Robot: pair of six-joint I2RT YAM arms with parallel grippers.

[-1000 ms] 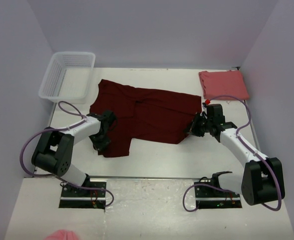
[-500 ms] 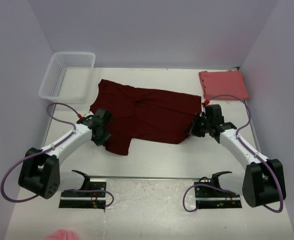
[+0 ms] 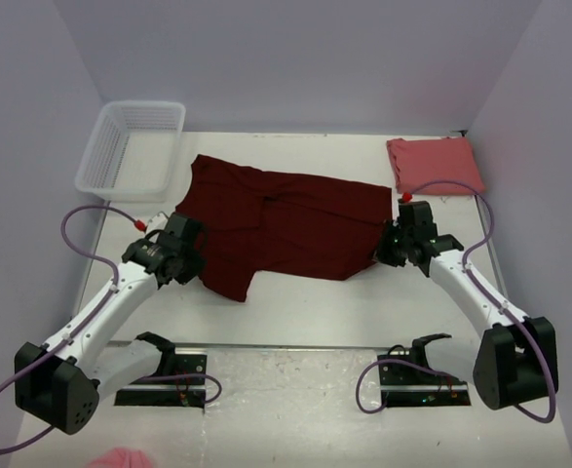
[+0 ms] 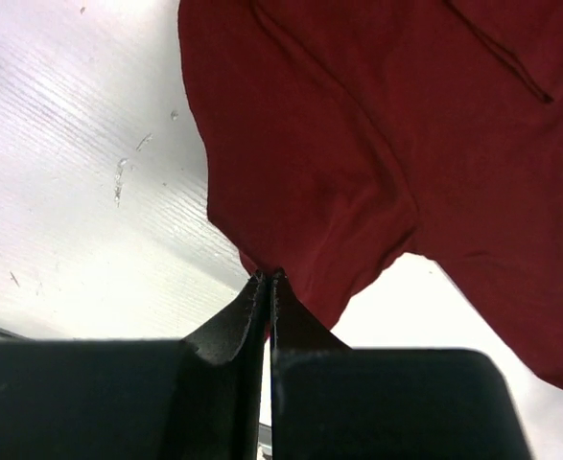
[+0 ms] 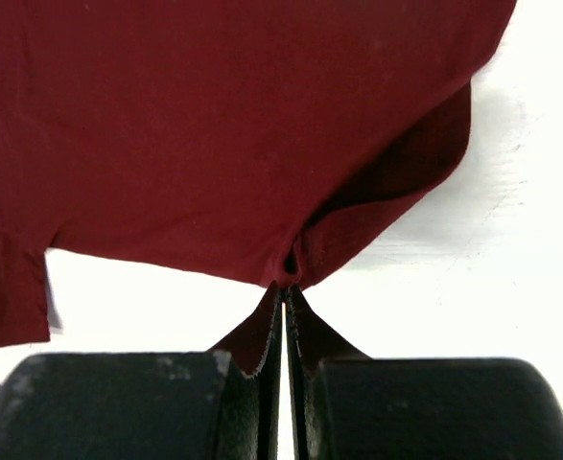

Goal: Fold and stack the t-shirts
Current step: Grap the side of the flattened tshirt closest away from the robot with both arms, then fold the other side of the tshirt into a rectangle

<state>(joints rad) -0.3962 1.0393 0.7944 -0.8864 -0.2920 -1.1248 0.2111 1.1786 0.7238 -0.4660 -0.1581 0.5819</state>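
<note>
The dark maroon t-shirt (image 3: pixel 286 224) lies spread across the middle of the table. My left gripper (image 3: pixel 196 261) is shut on its left edge; in the left wrist view the gripper (image 4: pixel 267 278) pinches the cloth (image 4: pixel 358 163) at its tips. My right gripper (image 3: pixel 383 249) is shut on the shirt's right edge; in the right wrist view the gripper (image 5: pixel 288 286) pinches a fold of the cloth (image 5: pixel 223 125), lifted a little off the table. The salmon pink t-shirt (image 3: pixel 434 164) lies folded at the back right.
A white mesh basket (image 3: pixel 132 148) stands at the back left. A bit of pink cloth (image 3: pixel 120 457) shows at the bottom edge, in front of the arm bases. Grey walls close the table on three sides.
My left arm has stretched out and its gripper has moved up and slightly back. My right gripper has shifted slightly right with the right edge.
</note>
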